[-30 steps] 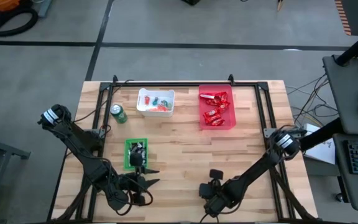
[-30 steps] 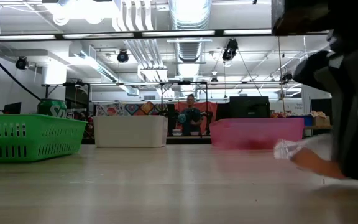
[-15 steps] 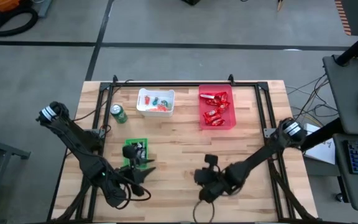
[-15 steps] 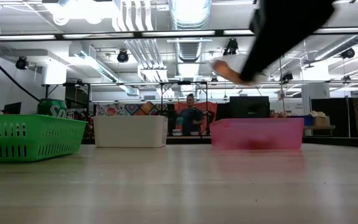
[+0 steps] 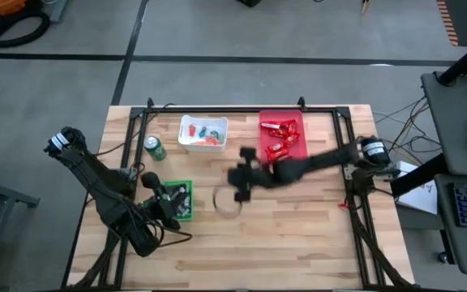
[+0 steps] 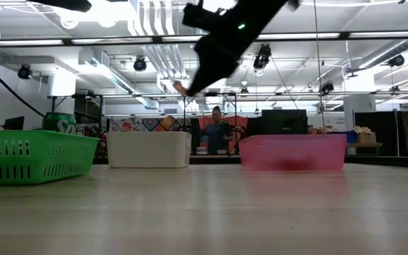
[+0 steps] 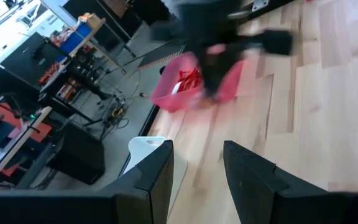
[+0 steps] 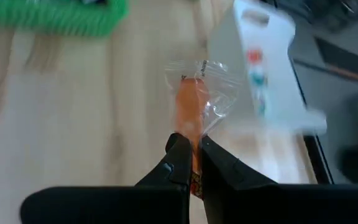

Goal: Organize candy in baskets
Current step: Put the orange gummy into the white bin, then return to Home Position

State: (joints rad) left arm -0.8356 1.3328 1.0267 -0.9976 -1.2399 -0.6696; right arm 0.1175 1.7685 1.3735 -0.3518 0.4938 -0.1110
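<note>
Right claw (image 8: 191,163) pinches orange candy (image 8: 188,115), lengthwise outward.

1. The counter (image 5: 314,227) under me is pale wood in planks, smooth and matt, edged by a dark metal frame (image 5: 217,109).
2. My right pincer (image 8: 194,163) looks like dark matt plastic; it nips an orange candy (image 8: 188,112) in clear, crinkly, glossy film.
3. At my 12 o'clock, the white basket (image 5: 203,132) is smooth opaque plastic.
4. The red basket (image 5: 283,139) is translucent plastic.
5. The green basket (image 6: 34,156) is slotted plastic.
</note>
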